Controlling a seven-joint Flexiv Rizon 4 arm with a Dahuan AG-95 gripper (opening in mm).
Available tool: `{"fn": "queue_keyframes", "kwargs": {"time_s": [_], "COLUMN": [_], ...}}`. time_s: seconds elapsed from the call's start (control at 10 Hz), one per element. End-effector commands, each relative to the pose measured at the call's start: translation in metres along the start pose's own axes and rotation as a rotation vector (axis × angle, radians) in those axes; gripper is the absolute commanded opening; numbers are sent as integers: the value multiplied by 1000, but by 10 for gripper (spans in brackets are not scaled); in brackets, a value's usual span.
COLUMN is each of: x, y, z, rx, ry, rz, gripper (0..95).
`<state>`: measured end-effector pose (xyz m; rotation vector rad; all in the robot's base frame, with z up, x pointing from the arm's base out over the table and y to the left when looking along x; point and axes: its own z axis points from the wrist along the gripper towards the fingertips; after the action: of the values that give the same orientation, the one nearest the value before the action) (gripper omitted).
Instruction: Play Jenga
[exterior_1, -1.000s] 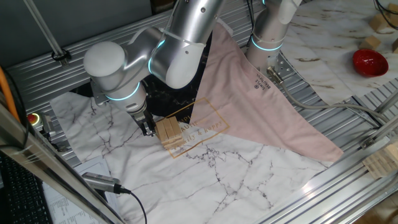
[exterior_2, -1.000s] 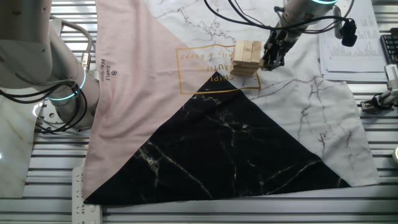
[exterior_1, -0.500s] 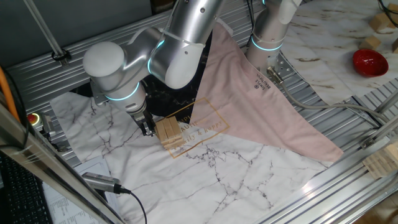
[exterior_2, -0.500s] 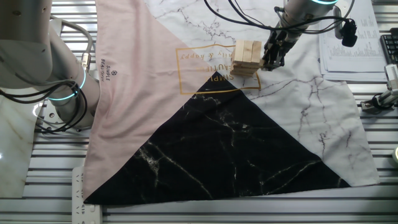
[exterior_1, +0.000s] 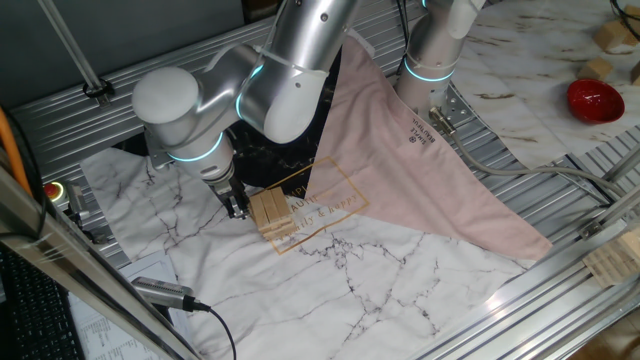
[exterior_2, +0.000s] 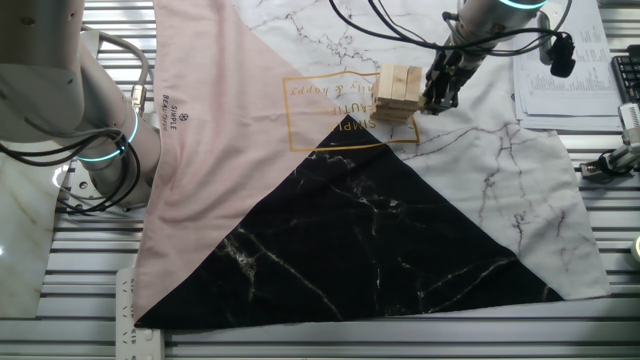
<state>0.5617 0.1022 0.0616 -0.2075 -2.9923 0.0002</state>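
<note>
The Jenga stack (exterior_1: 271, 211) is a small low pile of tan wooden blocks in crosswise layers on the marble-patterned cloth; it also shows in the other fixed view (exterior_2: 398, 90). My gripper (exterior_1: 237, 206) hangs at the stack's side, its dark fingers pointing down and close against the blocks. In the other fixed view my gripper (exterior_2: 437, 92) sits just right of the stack. The fingers look close together, but I cannot see whether they pinch a block.
The cloth has a pink part (exterior_1: 420, 170) and a black marble part beside the white one. A red bowl-like object (exterior_1: 595, 99) and loose wooden pieces (exterior_1: 612, 36) lie far right. A pale slatted wooden piece (exterior_1: 615, 258) sits at the right edge. A second arm base (exterior_2: 95, 130) stands at left.
</note>
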Motion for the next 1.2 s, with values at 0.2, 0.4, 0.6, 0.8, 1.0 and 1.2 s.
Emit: {"fn": "queue_keyframes", "kwargs": {"time_s": [0.2,0.4,0.6,0.8,1.0,1.2], "x": [1,2,3,3,3,5], "y": [-1,-2,-2,-2,-2,-3], "z": [1,1,0,0,0,0], "rx": [1,1,1,1,1,1], "ry": [-2,-1,-1,0,1,4], "rz": [5,7,8,9,14,19], "gripper": [0,0,0,0,0,0]}}
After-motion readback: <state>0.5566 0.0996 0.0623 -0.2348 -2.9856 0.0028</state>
